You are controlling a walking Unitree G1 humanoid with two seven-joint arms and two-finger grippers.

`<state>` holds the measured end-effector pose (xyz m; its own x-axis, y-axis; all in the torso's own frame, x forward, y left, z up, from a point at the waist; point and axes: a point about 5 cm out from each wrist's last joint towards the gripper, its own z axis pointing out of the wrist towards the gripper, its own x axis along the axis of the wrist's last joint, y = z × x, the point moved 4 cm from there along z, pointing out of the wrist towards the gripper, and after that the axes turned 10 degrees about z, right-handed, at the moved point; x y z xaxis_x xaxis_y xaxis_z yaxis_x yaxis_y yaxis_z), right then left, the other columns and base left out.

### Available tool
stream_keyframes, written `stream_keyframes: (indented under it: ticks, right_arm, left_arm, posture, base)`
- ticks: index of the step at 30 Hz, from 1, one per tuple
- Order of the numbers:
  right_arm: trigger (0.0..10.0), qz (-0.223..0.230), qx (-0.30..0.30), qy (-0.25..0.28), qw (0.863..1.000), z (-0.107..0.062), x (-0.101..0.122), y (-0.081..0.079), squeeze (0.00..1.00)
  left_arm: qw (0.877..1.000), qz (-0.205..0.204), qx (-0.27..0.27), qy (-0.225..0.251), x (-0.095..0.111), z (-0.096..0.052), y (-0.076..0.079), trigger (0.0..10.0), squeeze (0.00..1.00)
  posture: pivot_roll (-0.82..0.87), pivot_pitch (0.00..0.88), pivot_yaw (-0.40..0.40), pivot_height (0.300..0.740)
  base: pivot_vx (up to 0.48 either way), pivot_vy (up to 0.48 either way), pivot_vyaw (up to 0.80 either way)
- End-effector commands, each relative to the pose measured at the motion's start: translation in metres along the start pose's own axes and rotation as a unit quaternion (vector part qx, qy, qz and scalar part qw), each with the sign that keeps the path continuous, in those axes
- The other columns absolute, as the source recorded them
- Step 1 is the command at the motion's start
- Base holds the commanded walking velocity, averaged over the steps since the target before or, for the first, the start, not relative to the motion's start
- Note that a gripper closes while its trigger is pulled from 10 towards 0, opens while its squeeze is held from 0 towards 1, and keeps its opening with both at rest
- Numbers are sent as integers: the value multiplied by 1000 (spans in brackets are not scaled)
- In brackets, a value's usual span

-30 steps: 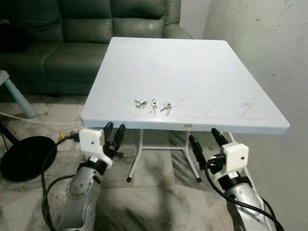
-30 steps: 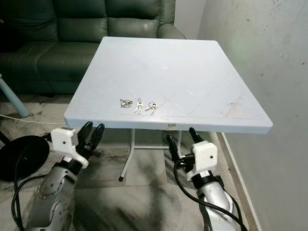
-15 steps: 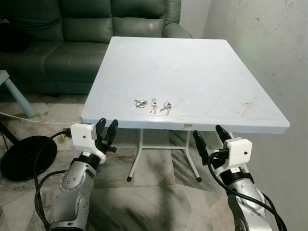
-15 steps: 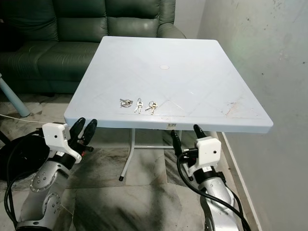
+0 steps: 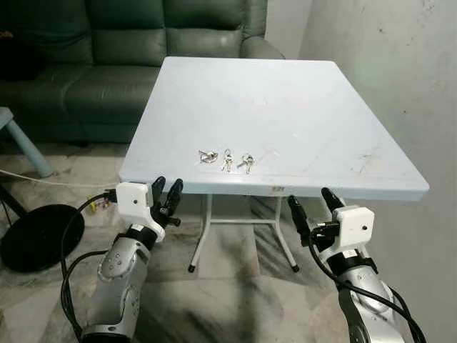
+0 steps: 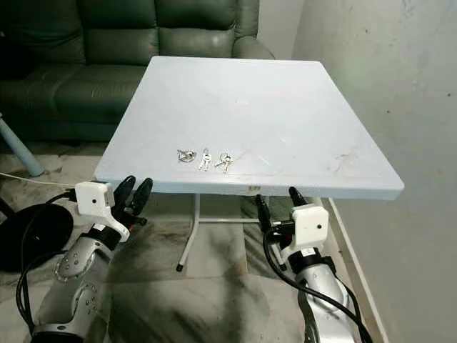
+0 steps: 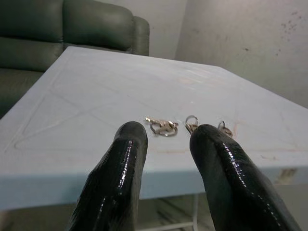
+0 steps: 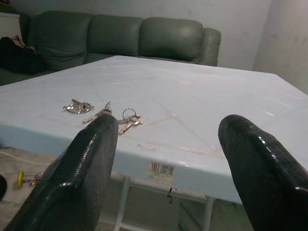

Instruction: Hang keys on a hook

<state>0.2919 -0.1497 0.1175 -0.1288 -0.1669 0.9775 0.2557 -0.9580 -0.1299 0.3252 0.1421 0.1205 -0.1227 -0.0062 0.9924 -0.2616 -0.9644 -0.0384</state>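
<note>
Three small sets of silver keys lie in a row near the front edge of a pale blue table [image 5: 285, 107]: a left set [image 5: 208, 155], a middle set [image 5: 228, 158] and a right set [image 5: 247, 161]. My left gripper [image 5: 168, 187] hangs just above and in front of the table edge, left of the keys, its fingers a little apart and empty. My right gripper [image 5: 309, 199] is just as high, in front of the edge to the right of the keys, wide open and empty. The left wrist view looks across the tabletop at the keys [image 7: 161, 126], and so does the right wrist view [image 8: 129, 118].
A dark green sofa [image 5: 86, 64] stands behind the table. A plaster wall [image 5: 400, 78] runs close along the right side. On the tiled floor at left are a black round base [image 5: 36, 232], cables and a pale blue leg [image 5: 25, 143]. White table legs [image 5: 203, 232] stand beneath.
My left gripper swung out to the left, then came back right toward the table edge. The right gripper shifted slightly. The keys have not moved.
</note>
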Motion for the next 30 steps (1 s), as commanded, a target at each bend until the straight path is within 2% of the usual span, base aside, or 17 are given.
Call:
stream_keyframes:
  ticks: [1, 8, 18, 21, 26, 30]
  right_arm:
    - [10000, -2, -2, -6, 1000, 1, -2, 2, 0]
    - [10000, -13, 2, -9, 1000, 2, -2, 1, 0]
    - [10000, -15, 14, -15, 1000, 1, -4, -2, 0]
    - [10000, -3, 14, -15, 1000, 1, -5, -3, 0]
    - [10000, -10, 13, -20, 1000, 2, -6, -1, 0]
    - [10000, -11, 12, -23, 1000, 1, -7, 0, 0]
  left_arm:
    - [1000, 3, -8, -5, 0, 3, 2, 10000, 0]
    - [1000, 4, -11, -5, 0, 4, 4, 10000, 0]
    - [1000, 3, -15, -7, -2, 4, 6, 10000, 0]
    - [1000, 3, -14, -8, -2, 3, 6, 10000, 0]
    - [1000, 2, -13, -6, -2, 3, 6, 10000, 0]
    - [1000, -4, -6, -6, -2, 4, 6, 10000, 0]
  posture:
    - [115, 47, -34, 740]
    - [115, 46, -34, 740]
    - [114, 36, -39, 740]
    - [115, 32, -40, 740]
    - [117, 29, -42, 740]
    - [117, 28, -45, 740]
  base:
    - [352, 0, 0]
    - [351, 0, 0]
    - [351, 0, 772]
    - [349, 0, 0]
    - [321, 0, 0]
    - [0, 0, 0]
